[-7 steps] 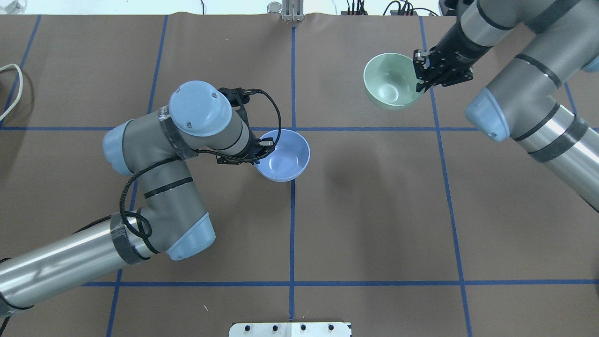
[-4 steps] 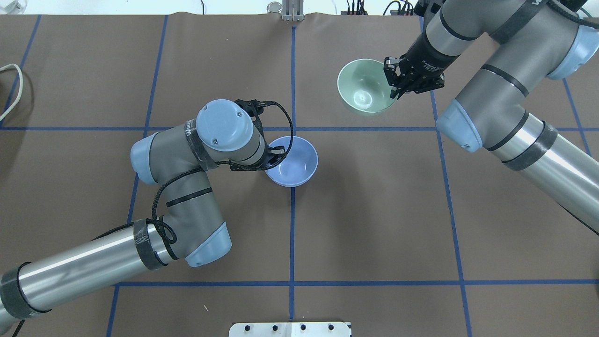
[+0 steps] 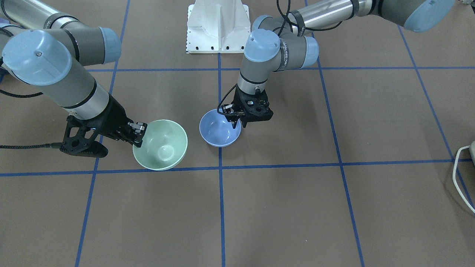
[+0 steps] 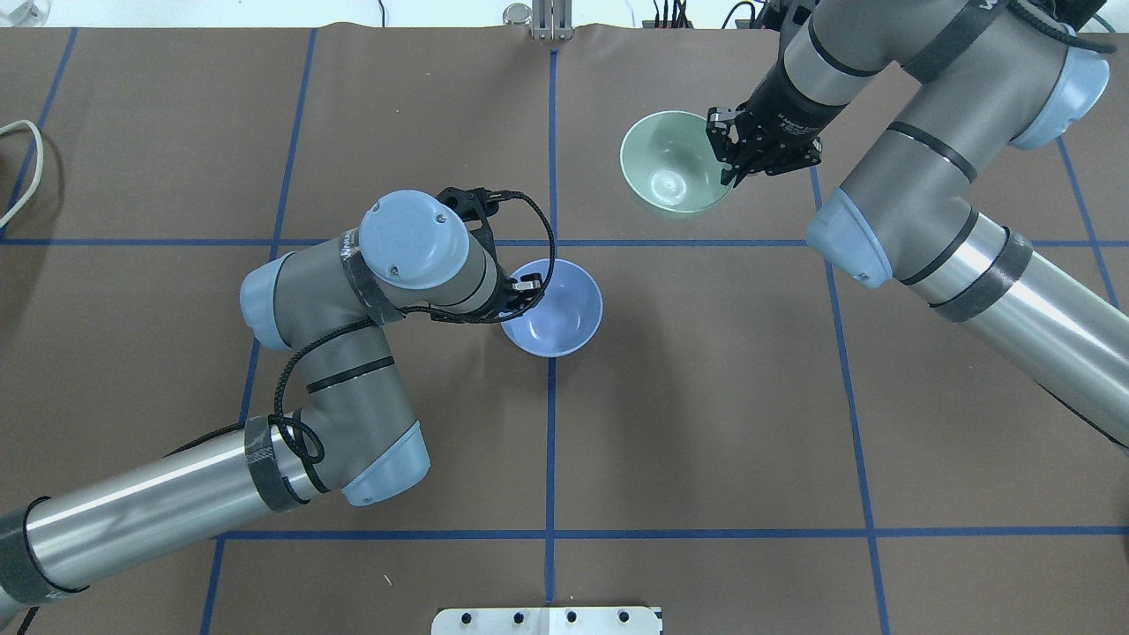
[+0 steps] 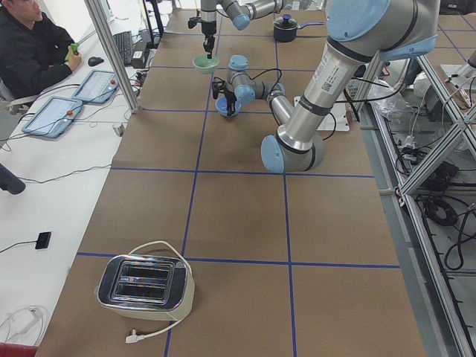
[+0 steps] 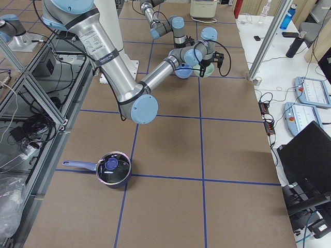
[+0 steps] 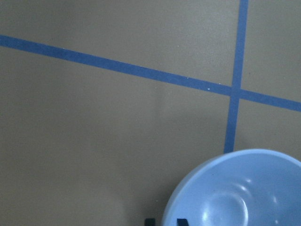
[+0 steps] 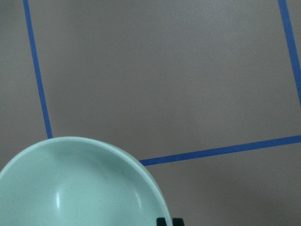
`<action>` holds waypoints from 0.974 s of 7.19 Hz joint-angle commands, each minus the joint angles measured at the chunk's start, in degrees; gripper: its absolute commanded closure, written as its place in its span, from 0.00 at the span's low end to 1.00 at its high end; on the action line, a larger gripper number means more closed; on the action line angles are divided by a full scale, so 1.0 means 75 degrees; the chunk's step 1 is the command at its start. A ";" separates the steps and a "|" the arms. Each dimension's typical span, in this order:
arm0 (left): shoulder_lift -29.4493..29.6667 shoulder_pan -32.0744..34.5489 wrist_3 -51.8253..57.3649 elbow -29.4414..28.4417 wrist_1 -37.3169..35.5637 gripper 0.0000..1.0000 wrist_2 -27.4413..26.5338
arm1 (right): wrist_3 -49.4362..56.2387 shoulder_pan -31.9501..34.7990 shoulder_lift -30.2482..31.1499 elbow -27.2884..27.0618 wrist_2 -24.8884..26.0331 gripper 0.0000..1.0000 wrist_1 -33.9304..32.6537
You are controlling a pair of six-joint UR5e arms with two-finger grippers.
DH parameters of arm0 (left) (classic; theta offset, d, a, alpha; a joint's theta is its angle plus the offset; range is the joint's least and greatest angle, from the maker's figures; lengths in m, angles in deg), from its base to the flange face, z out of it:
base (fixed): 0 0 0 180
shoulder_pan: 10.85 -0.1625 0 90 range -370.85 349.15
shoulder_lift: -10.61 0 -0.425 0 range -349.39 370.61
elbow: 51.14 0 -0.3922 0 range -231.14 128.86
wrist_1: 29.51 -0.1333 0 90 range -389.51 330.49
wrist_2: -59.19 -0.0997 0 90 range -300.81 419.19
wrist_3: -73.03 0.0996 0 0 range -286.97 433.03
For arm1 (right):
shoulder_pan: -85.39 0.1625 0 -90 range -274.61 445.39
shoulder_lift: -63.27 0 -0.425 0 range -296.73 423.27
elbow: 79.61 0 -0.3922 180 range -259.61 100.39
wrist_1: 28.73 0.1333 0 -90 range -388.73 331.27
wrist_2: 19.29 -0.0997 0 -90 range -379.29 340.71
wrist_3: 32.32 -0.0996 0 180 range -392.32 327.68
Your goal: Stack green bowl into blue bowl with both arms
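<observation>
While my right gripper pinched the green bowl by its rim at three o'clock in the overhead view, one finger inside the wall and one outside, the bowl stayed mouth up, and the left side view showed it hanging clear of the table. It was at about one o'clock from the blue bowl, apart from it, with bare brown surface between them. The blue bowl sat mouth up near the table's middle, over the central blue tape line, just at six o'clock of a crossing. My left gripper was opening at its rim at about ten o'clock, again one finger in and one out. Whether that bowl touched the table I could not tell. Each wrist camera caught only its own bowl at the bottom edge. Farther out, the white pedestal stood at six o'clock. A toaster sat toward the table's nine o'clock end and a lidded saucepan toward its three o'clock end.
</observation>
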 commanded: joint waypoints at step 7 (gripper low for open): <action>-0.4681 0.5907 0.7799 0.2092 -0.0369 0.02 0.4004 | -0.2709 -0.2696 -0.0849 0.0138 0.2429 1.00 0.0634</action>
